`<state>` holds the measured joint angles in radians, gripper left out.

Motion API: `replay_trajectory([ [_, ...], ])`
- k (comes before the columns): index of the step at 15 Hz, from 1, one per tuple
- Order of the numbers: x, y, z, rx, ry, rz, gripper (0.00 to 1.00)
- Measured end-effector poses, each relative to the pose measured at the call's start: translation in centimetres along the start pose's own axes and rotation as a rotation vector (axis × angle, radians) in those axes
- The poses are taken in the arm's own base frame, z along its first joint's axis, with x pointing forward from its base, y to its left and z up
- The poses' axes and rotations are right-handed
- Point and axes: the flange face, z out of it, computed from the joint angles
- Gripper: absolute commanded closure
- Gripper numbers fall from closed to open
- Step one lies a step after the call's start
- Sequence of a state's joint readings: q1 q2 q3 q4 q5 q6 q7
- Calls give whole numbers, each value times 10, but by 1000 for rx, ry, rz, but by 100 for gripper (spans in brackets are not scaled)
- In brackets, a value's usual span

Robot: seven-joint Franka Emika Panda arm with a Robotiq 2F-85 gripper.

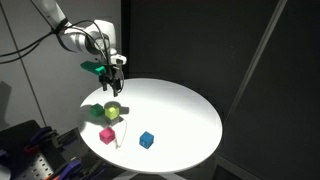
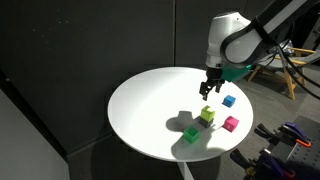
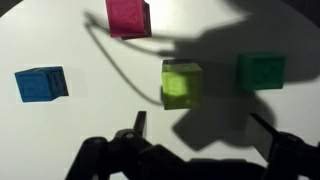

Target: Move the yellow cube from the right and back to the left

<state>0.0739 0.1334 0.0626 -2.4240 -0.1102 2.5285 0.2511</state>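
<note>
The yellow cube (image 3: 182,83) sits on a dark cube on the round white table (image 1: 185,105), just ahead of my fingers in the wrist view. It also shows in both exterior views (image 1: 113,110) (image 2: 207,115). My gripper (image 1: 116,72) (image 2: 208,88) (image 3: 200,128) hovers above the table near the cube, open and empty, casting a shadow beside it. The brighter green cube (image 3: 262,71) (image 1: 97,112) (image 2: 191,133) lies close to the yellow one.
A pink cube (image 3: 128,16) (image 1: 107,134) (image 2: 231,124) and a blue cube (image 3: 41,84) (image 1: 146,140) (image 2: 229,101) also lie on the table (image 2: 150,100). Dark curtains stand behind. Equipment sits beyond the table's edge.
</note>
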Motion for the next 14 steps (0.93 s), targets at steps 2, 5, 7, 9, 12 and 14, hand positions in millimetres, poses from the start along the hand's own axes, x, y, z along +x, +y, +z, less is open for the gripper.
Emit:
replay_trajectory([
  [2,0,0,0,0,0,0,0],
  [5,0,0,2,0,-4,0,0],
  [7,-1,0,6,-1,-12,0,0],
  [9,-1,0,10,-2,-20,0,0],
  [12,1,0,15,0,-18,2,0],
  [14,4,0,18,5,-6,3,0],
])
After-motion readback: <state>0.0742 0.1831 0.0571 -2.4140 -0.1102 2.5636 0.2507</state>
